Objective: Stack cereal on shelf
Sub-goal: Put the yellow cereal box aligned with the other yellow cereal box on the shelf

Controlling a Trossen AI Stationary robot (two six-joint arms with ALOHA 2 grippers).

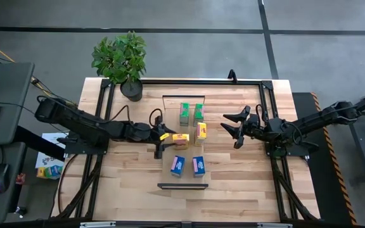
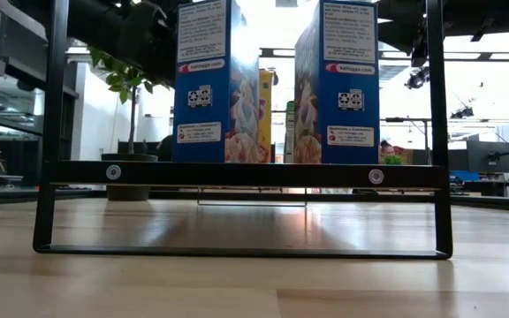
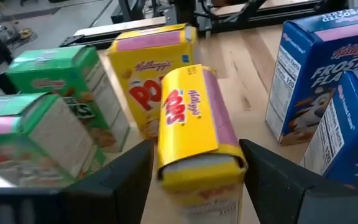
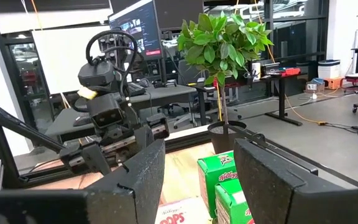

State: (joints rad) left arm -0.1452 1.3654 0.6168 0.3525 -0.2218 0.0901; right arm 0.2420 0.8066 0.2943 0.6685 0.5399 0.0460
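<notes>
On the table (image 1: 132, 183), six cereal boxes sit in pairs. My left end effector (image 3: 194, 168) straddles an upright yellow Pops box (image 3: 194, 124), fingers spread, letting go; next I back away. My right end effector (image 1: 236, 130) hovers spread nearby.

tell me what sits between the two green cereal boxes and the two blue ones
The two yellow boxes: both upright, one of them between the left gripper's open fingers. The high view shows this; the left wrist view confirms green boxes and blue boxes flanking them.
</notes>
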